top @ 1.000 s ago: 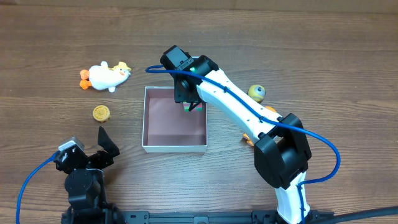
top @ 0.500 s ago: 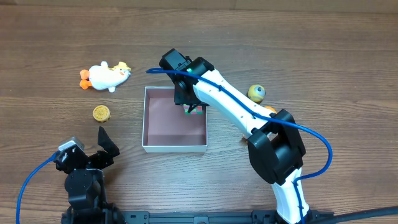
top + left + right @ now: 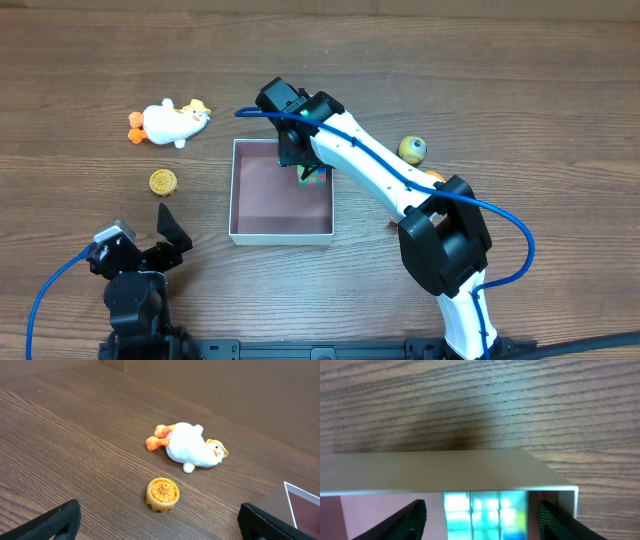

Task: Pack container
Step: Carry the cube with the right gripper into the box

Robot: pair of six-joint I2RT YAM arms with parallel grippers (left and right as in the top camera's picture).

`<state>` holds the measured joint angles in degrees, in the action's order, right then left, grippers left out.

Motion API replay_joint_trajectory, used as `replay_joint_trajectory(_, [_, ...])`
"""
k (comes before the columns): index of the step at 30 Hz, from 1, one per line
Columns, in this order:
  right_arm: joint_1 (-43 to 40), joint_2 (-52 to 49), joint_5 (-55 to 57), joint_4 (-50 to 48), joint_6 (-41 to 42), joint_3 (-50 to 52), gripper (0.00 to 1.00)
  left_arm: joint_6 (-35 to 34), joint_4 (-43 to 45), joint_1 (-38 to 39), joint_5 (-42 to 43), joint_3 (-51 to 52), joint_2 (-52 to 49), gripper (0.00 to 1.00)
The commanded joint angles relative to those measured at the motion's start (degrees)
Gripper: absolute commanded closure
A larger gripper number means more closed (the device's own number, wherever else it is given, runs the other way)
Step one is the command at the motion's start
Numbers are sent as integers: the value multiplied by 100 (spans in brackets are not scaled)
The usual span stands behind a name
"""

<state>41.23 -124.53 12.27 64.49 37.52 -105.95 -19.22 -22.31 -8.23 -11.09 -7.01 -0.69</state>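
The container (image 3: 232, 192), a shallow white-walled box with a mauve inside, sits mid-table. My right gripper (image 3: 305, 168) hangs over its far right corner. In the right wrist view the jaws stand wide apart (image 3: 482, 522), with a gap on each side of a green-and-white puzzle cube (image 3: 485, 512) that rests inside against the white wall (image 3: 435, 472). The cube also shows in the overhead view (image 3: 315, 178). My left gripper (image 3: 150, 235) is open and empty near the front left. A white plush duck (image 3: 172, 123) and an orange disc toy (image 3: 163, 181) lie left of the container.
A yellow ball toy (image 3: 412, 150) lies right of the container, and an orange toy (image 3: 435, 176) is partly hidden under the right arm. In the left wrist view the duck (image 3: 192, 451) and the disc (image 3: 162, 493) lie ahead, with the container's corner (image 3: 300, 505) at the right.
The right arm's elbow has shifted slightly left. The right gripper has stayed over the container's far right corner, and the cube shows a little more below it. The left arm has not moved.
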Motion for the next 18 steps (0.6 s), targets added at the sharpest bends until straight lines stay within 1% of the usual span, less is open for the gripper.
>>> replay_joint_trajectory(1, [-15,15,101,-11,24,-13,20,122,26,17,63,48,22,0])
replay_joint_trajectory(5, [-15,15,101,-15,24,-13,12,122,26,17,63,48,22,0])
replay_joint_trajectory(7, [-15,15,96,-39,-15,-13,5,122,26,17,63,48,22,0])
replay_joint_trajectory(9, [-15,15,98,-92,-208,-13,1,122,26,17,63,48,22,0])
replay_joint_trajectory(12, [-4,15,15,-122,-358,-20,0,122,26,17,63,48,22,0])
replay_joint_trajectory(15, [-4,15,-372,-225,-745,-20,0,122,26,17,63,48,22,0])
replay_joint_trajectory(17, [-4,15,-479,-232,-778,-20,0,122,26,17,63,48,22,0])
replay_joint_trajectory(18, [-4,15,-557,-219,-780,-20,4,122,26,17,63,48,22,0])
